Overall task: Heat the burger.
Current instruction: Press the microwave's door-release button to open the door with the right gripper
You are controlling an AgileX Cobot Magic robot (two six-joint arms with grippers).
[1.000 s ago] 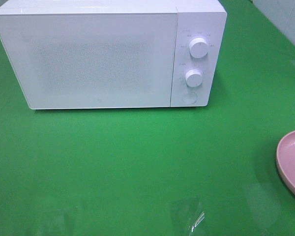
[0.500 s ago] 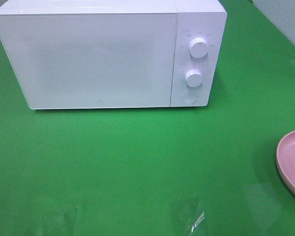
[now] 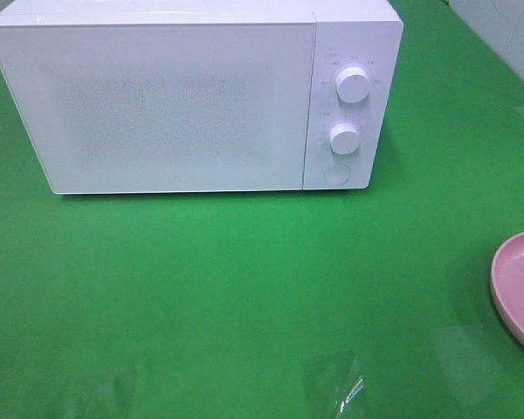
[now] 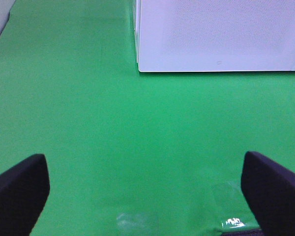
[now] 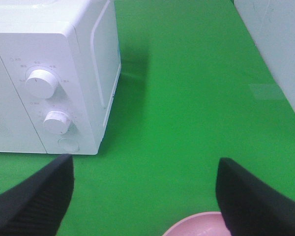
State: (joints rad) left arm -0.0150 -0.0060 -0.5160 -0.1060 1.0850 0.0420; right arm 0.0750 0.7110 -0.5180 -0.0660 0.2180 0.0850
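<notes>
We see a white microwave point(image 3: 192, 96) standing along the far edge of the green tabletop point(image 3: 244, 288), door point(image 3: 157, 105) shut, with two knobs point(image 3: 353, 85) stacked over a round button point(image 3: 336, 174) on its right-hand panel. A pink plate point(image 3: 520, 284) lies at the right edge of the tabletop, cut off by the frame and bare on the part we see. The high view shows neither gripper; only the wrist views do. In the left wrist view, the left gripper point(image 4: 145, 172) hangs over bare green in front of the microwave's lower door corner, its dark fingers point(image 4: 19, 191) spread fully apart with nothing between them. In the right wrist view, the right gripper point(image 5: 145, 169) is likewise spread wide and holds nothing, and the plate rim shows under the gap between its fingers. This view also shows the microwave's right side wall, which the high view does not. No view shows the burger, so we cannot tell where it is.
</notes>
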